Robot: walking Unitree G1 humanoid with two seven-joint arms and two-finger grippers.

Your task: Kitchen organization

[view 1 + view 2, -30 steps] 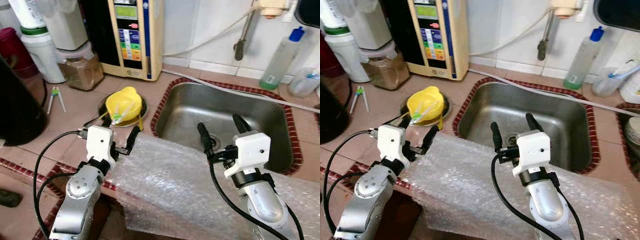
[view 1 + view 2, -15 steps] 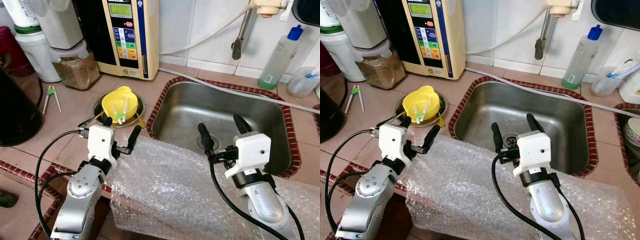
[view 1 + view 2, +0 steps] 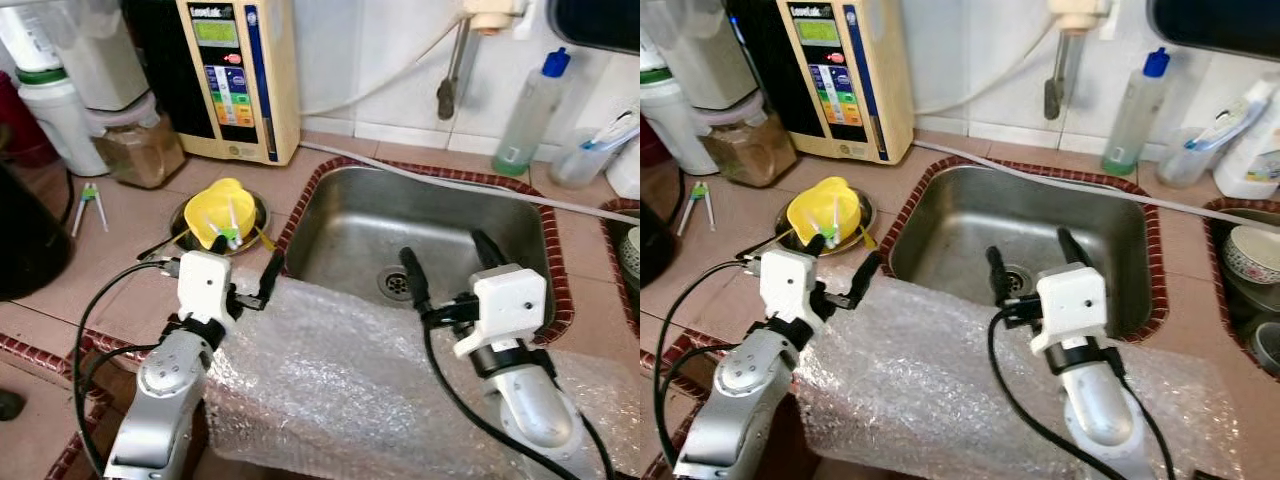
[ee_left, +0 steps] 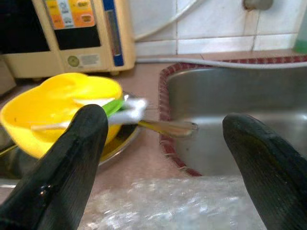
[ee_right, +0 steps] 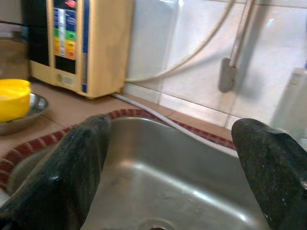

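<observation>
1. Since a second ago my head has turned, so the whole scene sits differently in my eyes: a patterned bowl [image 3: 1248, 252] now shows at the far right, while my grippers have shifted a little over the bubble wrap.
2. The stainless-steel sink [image 3: 345, 215], rectangular with a dull brushed sheen and a dark red tiled rim, is my landmark.
3. A sheet of clear bubble wrap [image 3: 330, 385], crinkled and glossy, drapes over the counter edge on the near side of the sink.
4. My left gripper [image 3: 245, 270] hovers over the wrap's corner by the sink's near-left corner, its black fingers spread wide and holding nothing.
5. My right gripper [image 3: 450, 262] reaches over the sink's near edge, fingers also wide apart and empty.
6. Left of the sink, a rounded yellow plastic bowl [image 3: 222, 210] sits in a shallow steel dish [image 3: 259, 212], with white-and-green sticks lying inside it.
7. Behind the sink's left end stands a cream boxy appliance with coloured buttons [image 3: 235, 75].
8. Behind its right end stands a clear bottle with a blue cap [image 3: 530, 110].
</observation>
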